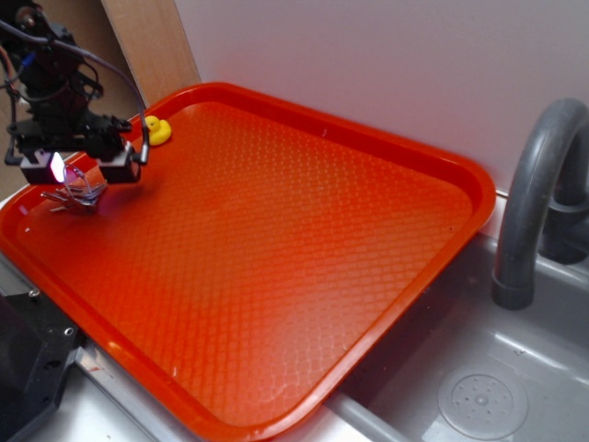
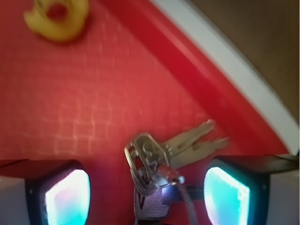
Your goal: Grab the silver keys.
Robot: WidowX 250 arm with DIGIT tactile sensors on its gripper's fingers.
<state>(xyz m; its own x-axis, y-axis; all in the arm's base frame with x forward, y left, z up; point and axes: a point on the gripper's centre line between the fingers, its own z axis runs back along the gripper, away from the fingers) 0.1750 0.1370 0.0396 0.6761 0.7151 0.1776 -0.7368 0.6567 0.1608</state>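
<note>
The silver keys (image 1: 75, 197) are a small bunch of shiny grey metal keys on a wire ring. They lie on the red tray (image 1: 304, 239) near its left corner. My gripper (image 1: 81, 168) hangs just above them with its jaws wide apart and nothing between the pads. In the wrist view the keys (image 2: 166, 152) lie between the two glowing pads (image 2: 68, 197), closer to the right one, touching neither. The key blades point toward the tray rim (image 2: 220, 89).
A yellow rubber duck (image 1: 157, 130) sits on the tray just behind the gripper; it also shows in the wrist view (image 2: 57, 19) at top left. A grey sink (image 1: 479, 387) and faucet (image 1: 534, 203) are right of the tray. A wooden panel (image 1: 147, 41) stands behind.
</note>
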